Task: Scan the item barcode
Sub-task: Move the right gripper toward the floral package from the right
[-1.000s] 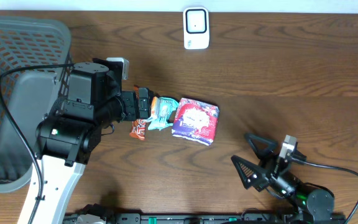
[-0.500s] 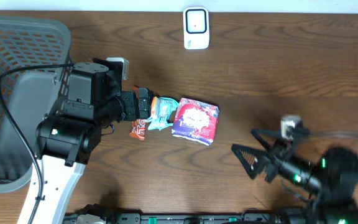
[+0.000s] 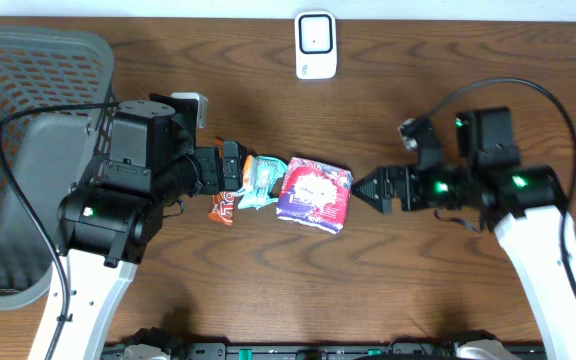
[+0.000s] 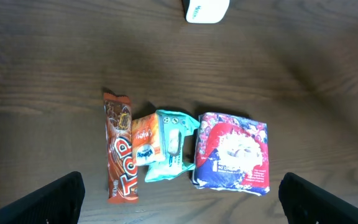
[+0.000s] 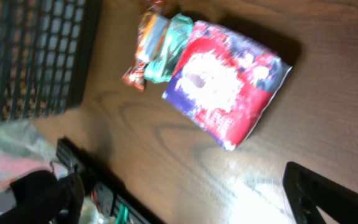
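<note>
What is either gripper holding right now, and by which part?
Nothing is held. The left gripper hovers open over the teal packet. The right gripper is open near the red-purple pouch, not around it.

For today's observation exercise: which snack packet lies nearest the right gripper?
The red-and-purple packet, the largest, at the row's end facing the right gripper.

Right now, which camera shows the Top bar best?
Left wrist view: the Top bar lies whole, lettering readable. Overhead, the left arm covers part of it; the right wrist view shows it blurred and small.
</note>
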`<state>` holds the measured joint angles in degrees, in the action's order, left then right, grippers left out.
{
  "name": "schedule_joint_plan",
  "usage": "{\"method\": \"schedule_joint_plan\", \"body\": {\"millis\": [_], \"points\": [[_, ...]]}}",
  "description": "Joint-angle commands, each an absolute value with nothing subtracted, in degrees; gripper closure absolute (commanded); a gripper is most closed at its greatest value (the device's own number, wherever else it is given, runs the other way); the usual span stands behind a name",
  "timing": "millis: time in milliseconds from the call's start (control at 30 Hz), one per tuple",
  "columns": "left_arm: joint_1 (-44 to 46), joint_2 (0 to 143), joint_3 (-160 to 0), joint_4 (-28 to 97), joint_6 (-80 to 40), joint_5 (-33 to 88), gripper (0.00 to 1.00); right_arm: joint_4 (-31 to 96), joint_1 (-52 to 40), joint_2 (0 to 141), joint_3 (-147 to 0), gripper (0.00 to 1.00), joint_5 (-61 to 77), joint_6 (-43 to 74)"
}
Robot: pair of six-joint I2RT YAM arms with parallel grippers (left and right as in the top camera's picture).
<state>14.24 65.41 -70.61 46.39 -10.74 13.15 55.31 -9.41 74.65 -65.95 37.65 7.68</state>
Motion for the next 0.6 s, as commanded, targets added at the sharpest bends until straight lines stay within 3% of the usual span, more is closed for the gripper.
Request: {"method": "schedule_joint_plan", "body": {"millis": [0,267,367,567], "points": [[14.04,65.47,-71.59,46.48,-11.25,12.60,0.01,53.01,-9.91,80.14,-66.35,0.04,36.23,9.85],[14.04,65.47,-71.59,46.48,-11.25,12.60,0.01,50.26,-10.55,96.92,-66.24,0.06,36.88,8.45],[14.04,65.47,-71.59,46.46,-11.25,12.60,0.01,48.93,-10.68,102.52,-66.24,0.13,42.33,4.67],[14.04,65.47,-71.59,46.48,-11.25,12.60,0.01,44.21,-10.94,111.22,-66.24,0.14,51.88,-0.08]]}}
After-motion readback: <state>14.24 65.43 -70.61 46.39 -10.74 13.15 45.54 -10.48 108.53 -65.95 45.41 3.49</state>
